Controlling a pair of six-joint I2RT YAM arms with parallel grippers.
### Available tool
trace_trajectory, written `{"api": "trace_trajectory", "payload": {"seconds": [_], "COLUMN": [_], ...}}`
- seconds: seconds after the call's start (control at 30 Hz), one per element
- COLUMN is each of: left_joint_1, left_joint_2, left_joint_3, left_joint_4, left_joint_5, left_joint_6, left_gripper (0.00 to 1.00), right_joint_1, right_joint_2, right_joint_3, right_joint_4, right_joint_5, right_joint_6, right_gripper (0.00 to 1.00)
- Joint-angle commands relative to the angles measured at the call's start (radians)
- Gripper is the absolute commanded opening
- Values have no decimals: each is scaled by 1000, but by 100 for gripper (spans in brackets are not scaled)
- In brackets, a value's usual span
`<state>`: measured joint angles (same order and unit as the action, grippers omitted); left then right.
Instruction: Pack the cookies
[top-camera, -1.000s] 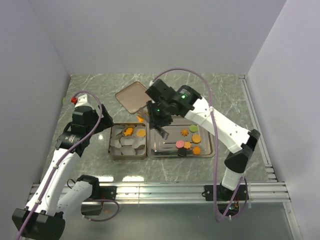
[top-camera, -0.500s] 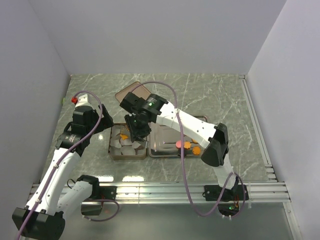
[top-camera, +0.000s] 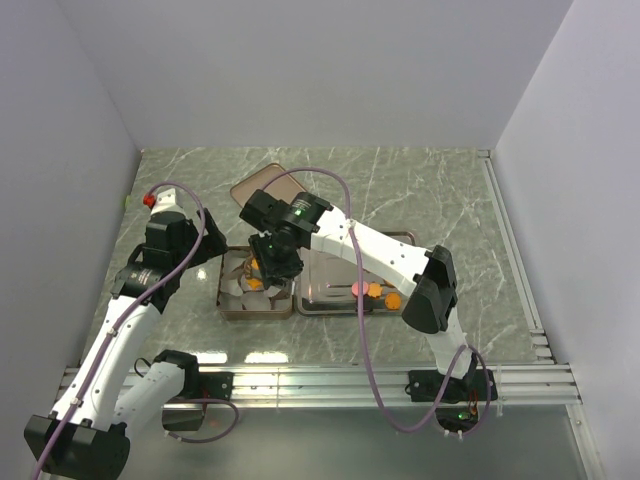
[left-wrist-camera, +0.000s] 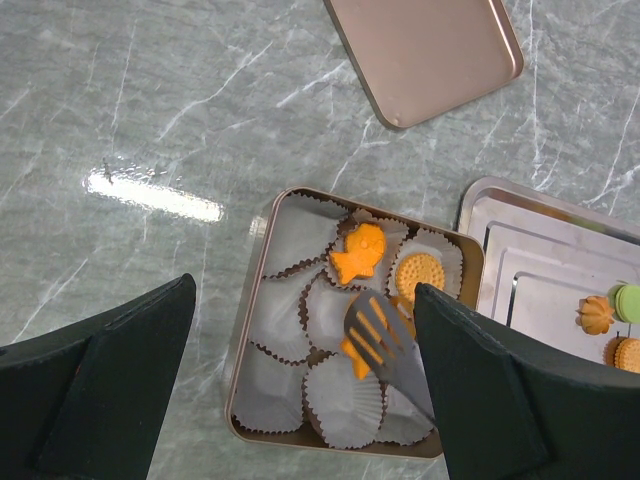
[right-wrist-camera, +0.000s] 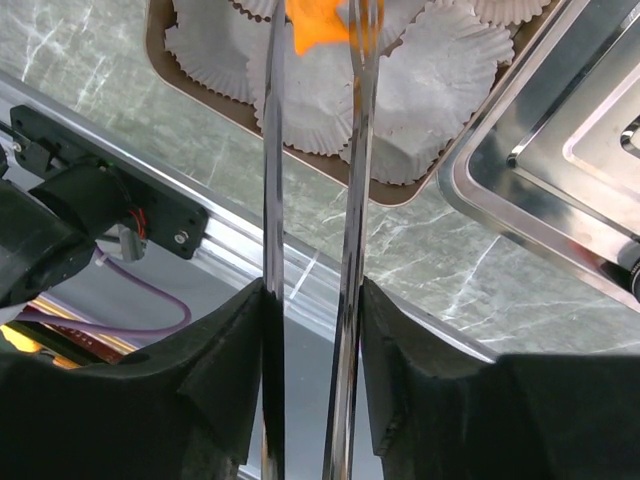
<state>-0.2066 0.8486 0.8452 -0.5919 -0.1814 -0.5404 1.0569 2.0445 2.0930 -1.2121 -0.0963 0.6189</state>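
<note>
Treating the small orange cookie (right-wrist-camera: 315, 25) as light, brittle and crumbly, you pinch its edges gently, as the right gripper (right-wrist-camera: 312, 60) does now with narrowed steel blades over the paper-cupped copper tin's (left-wrist-camera: 258, 330) middle; left gripper (left-wrist-camera: 305, 300) hangs with jaws spread wide.

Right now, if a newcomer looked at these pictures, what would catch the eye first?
First, the long shiny metal tongs in the right gripper, their tips either side of an orange cookie above the bronze-coloured square tin of white fluted paper cups. An orange fish-shaped cookie and a round orange cookie already lie in its far cups; other cookies wait on the silver metal tray to its right.
</note>
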Motion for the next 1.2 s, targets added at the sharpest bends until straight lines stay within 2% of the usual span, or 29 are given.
{"api": "trace_trajectory", "payload": {"seconds": [0.0,0.4,0.53,0.67,0.9,1.07,1.17], "left_joint_1": [-4,-4,-5,-5,-5,-5,-5], "left_joint_2": [-3,0,1,3,4,4,7], "left_joint_3": [6,5,6,6,5,5,3], "left_joint_4": [14,15,14,14,17,17,17], "left_joint_5": [-12,-10,-12,-10,-9,-4,-4], "left_joint_6": [-9,-9,-9,-7,-7,-6,-6], "left_gripper": [97,97,96,96,97,97,96], "right_joint_1": [5,0,-35,-78,-196,-256,-259], "right_joint_2": [-21,-78,-194,-334,-628,-705,-708], "right_joint_3": [13,45,-8,-144,-563,-779,-827], "right_joint_4": [29,-12,-33,-43,-20,0,9], "right_joint_5": [7,67,111,153,167,142,136], "right_joint_6": [-5,-2,5,13,41,54,54], "right_gripper": [48,50,50,50,50,50,50]}}
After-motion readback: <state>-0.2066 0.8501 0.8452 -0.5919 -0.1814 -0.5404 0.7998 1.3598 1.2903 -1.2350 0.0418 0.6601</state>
